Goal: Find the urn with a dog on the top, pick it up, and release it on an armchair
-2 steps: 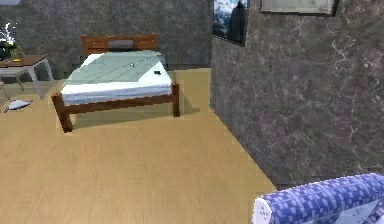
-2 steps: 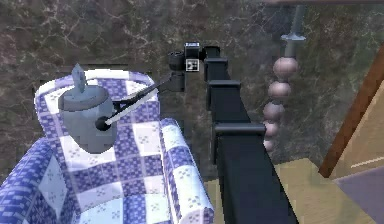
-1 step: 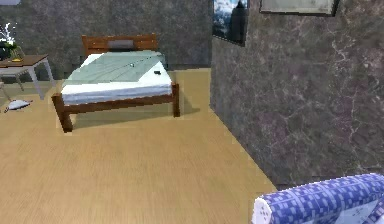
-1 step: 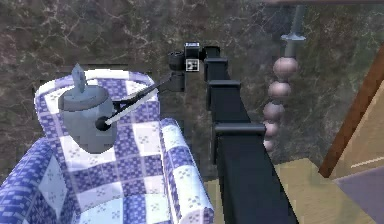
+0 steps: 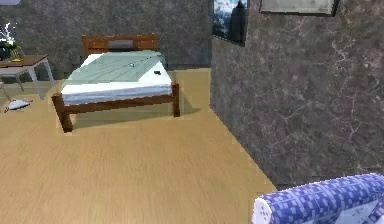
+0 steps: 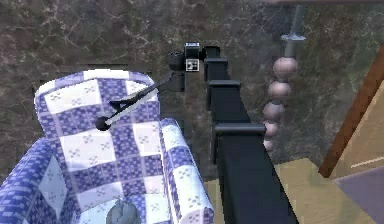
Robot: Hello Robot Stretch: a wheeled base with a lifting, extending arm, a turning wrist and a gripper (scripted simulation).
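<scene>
A blue-and-white checked armchair stands at the arm side view's lower left, and its padded arm shows at the forward view's bottom right. A small grey rounded thing lies on its seat at the bottom edge; its shape is too small to name. The dark arm rises from the bottom edge. The gripper reaches left from it, in front of the chair's backrest. I cannot tell whether it holds anything.
A wooden bed stands ahead on the wood floor, with a side table carrying a plant to its left. A dark stone wall with pictures runs along the right. A beaded stand and a wooden frame are beside the arm.
</scene>
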